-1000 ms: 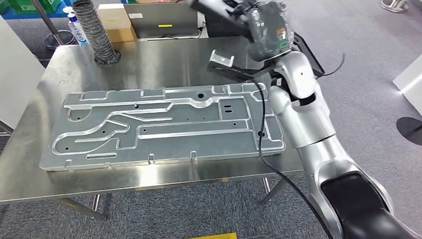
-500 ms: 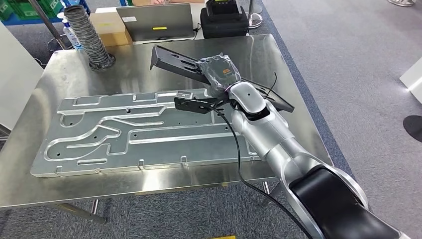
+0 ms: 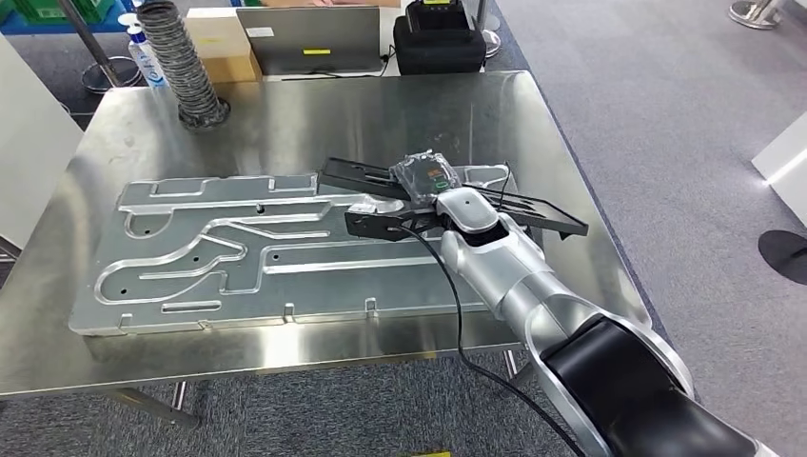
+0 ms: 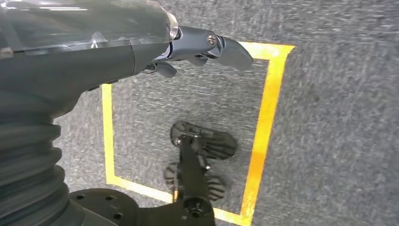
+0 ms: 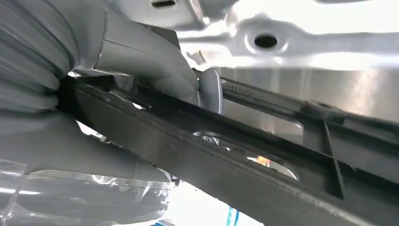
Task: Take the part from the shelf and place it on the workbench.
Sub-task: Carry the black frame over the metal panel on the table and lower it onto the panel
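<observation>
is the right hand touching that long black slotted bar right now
Touching. In the right wrist view the right hand wraps the long black slotted bar, its thick grey thumb pressed on the bar's top edge with no gap between them.

Long black slotted part (flat bracket) lying low across workbench, over grey plate.

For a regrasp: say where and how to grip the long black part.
Grip the long black part across its narrow width near mid-length, where the right hand holds it now, coming from above. It is a thin slotted rail lying low over the grey plate, so its ends would lever.
</observation>
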Robot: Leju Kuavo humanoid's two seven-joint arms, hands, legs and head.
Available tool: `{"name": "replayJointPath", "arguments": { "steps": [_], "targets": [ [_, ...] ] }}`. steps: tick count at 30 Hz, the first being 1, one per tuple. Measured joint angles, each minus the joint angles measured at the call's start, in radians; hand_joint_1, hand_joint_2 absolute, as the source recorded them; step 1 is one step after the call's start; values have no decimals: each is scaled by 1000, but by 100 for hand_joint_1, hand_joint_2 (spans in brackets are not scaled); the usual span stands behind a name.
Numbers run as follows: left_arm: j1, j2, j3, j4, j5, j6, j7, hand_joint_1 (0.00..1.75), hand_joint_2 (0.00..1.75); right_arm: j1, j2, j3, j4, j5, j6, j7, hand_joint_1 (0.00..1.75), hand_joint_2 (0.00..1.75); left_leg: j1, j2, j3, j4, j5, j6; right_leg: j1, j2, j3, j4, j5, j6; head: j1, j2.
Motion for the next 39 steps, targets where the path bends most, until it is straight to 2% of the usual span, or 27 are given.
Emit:
{"name": "replayJointPath", "arguments": {
  "steps": [1,2,3,4,6,8,10,12,14,16,17,18,19,20,22,23,24,26,28,29,32,33,34,35,37,39],
  "targets": [
    [-3,0,-1,0,-2,-1,-2,0,175,5,4,4,13,4,2,1,175,175,0,0,0,0,0,2,0,0,-33,68,-28,2,0,0],
    [-4,-1,-3,0,-5,-2,-4,0,175,12,7,8,24,8,3,2,175,175,-1,0,0,0,-1,3,-1,0,-60,122,-44,3,0,0],
    [-5,-2,-4,0,-6,-2,-5,0,175,19,11,11,34,11,4,2,175,175,-1,0,0,1,-1,3,-1,0,-72,142,-41,2,0,0],
    [-6,-3,-6,0,-7,-2,-5,0,175,24,14,14,41,13,4,2,175,175,-2,0,1,1,-1,3,-1,0,-64,122,-21,-1,0,0],
    [-6,-5,-8,0,-8,-2,-7,0,175,26,22,16,51,14,4,2,175,175,-3,-1,3,1,-2,2,2,0,-4,-6,46,-13,0,0],
    [-8,-9,-11,-1,-10,-5,-11,0,175,22,29,21,57,21,6,-2,175,175,-6,-1,3,2,-4,-5,9,-1,49,-116,83,-24,0,0],
    [-9,-13,-15,-1,-12,-9,-15,0,175,23,37,31,63,38,10,-9,87,87,-7,0,2,1,-4,-15,15,-1,60,-141,85,-29,0,0],
    [-11,-15,-19,-2,-15,-10,-18,0,175,32,46,44,69,57,14,-19,0,0,-7,1,4,1,-8,-25,11,-1,66,-151,90,-36,0,0],
    [-15,-17,-21,-2,-18,-7,-19,0,175,43,57,63,75,76,17,-34,0,0,-7,1,-15,52,-45,-34,3,-3,73,-164,96,-45,0,0],
    [-19,-20,-23,-2,-19,1,-19,0,175,61,66,86,83,91,16,-52,0,0,-4,2,-69,176,-109,-41,3,-4,75,-166,96,-50,0,0],
    [-20,-21,-23,-2,-20,5,-19,0,175,72,69,98,88,94,15,-62,0,0,-3,2,-96,237,-132,-44,3,-4,75,-166,96,-50,0,0],
    [-20,-22,-23,-1,-23,8,-19,0,175,83,71,108,91,96,10,-72,0,0,-2,2,-111,268,-136,-46,3,-3,76,-165,96,-50,0,0],
    [-20,-23,-24,-1,-25,10,-19,0,175,92,72,116,94,96,5,-80,0,0,0,2,-109,263,-122,-48,2,-1,76,-164,95,-49,0,0],
    [-20,-25,-24,-2,-27,12,-19,0,175,98,74,123,96,95,-2,-88,0,0,2,2,-86,217,-91,-49,1,1,77,-162,94,-47,0,0],
    [-24,-27,-25,-2,-29,14,-19,0,175,101,77,132,99,93,-18,-100,0,0,3,3,-16,77,-32,-48,2,4,77,-154,88,-39,0,0],
    [-26,-29,-25,-2,-31,15,-19,0,131,102,78,136,100,91,-26,-106,0,0,2,3,9,27,-17,-43,4,6,76,-150,86,-34,0,0],
    [-28,-31,-26,-2,-33,16,-18,0,87,103,78,138,102,89,-33,-111,0,0,1,3,20,3,-15,-38,6,7,75,-148,85,-29,0,0],
    [-30,-36,-29,-2,-37,19,-16,0,0,104,78,140,104,84,-43,-117,0,0,-1,1,21,0,-16,-24,7,9,74,-148,87,-20,0,0],
    [-30,-42,-32,-2,-39,21,-15,0,0,104,77,140,107,80,-52,-122,0,0,2,4,23,-4,-12,-12,5,8,69,-134,75,-10,0,0],
    [-31,-44,-33,-2,-39,21,-15,0,0,104,76,140,107,78,-59,-128,0,0,3,7,24,-7,-10,-7,4,8,54,-101,53,-6,0,0],
    [-31,-46,-34,-2,-38,21,-13,0,0,111,76,142,108,64,-94,-146,0,0,3,13,21,-7,-8,0,0,4,-35,89,-40,5,0,0],
    [-30,-46,-34,-2,-37,21,-13,0,0,114,76,142,108,57,-107,-149,0,0,2,14,20,-7,-8,0,-1,3,-55,133,-50,6,0,0],
    [-29,-47,-34,-2,-37,21,-12,0,0,115,76,142,107,49,-123,-151,0,0,2,14,20,-6,-7,0,-2,3,-58,139,-42,5,0,0],
    [-28,-48,-34,-2,-35,21,-11,0,0,115,75,141,103,39,-143,-153,0,0,2,13,20,-5,-8,0,-2,2,-42,109,-18,3,0,0],
    [-27,-50,-34,-2,-31,21,-10,0,0,112,70,133,84,6,-203,-167,0,0,1,11,19,-2,-9,-3,-1,2,25,-26,46,-4,0,0],
    [-26,-52,-34,-2,-27,21,-10,0,0,110,45,114,35,-39,-265,-188,0,0,-3,9,15,2,-10,-11,3,1,69,-122,74,-12,0,0]
  ]
}}
